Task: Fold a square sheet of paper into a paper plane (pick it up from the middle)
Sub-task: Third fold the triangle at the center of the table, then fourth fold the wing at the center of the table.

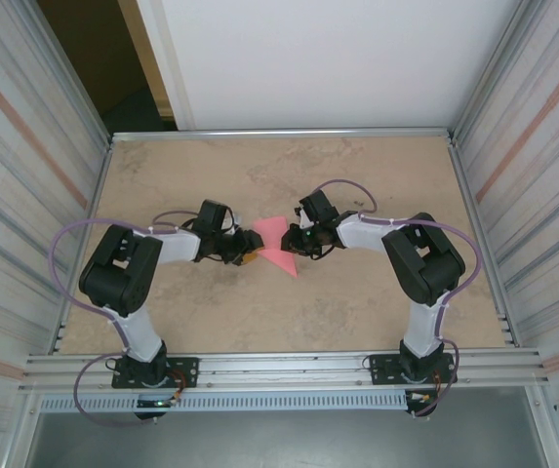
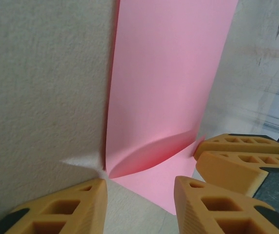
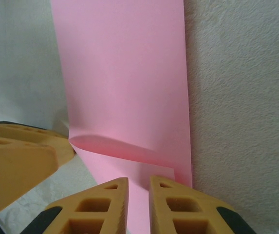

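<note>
While left end effector (image 2: 139,187) gapes, right end effector (image 3: 139,183) sits slit-open; paper (image 2: 163,87) ungripped.

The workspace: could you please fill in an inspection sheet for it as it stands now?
Surface: beige mottled table, no damage seen.
Job's things: pink sheet of paper on the table between the two grippers, bent over in a soft curve; no plane shape yet.
Clutter: nothing seen.
Grippers: left gripper has its fingers apart, with a corner of the paper between them. Right gripper has its fingers nearly together, with the paper's edge in the narrow gap; a firm grip cannot be confirmed.
Cables: a purple cable loops along each arm, away from the paper.
Surroundings: ribbed metal walls on both sides, white panel behind, aluminium rail at the near edge.
</note>
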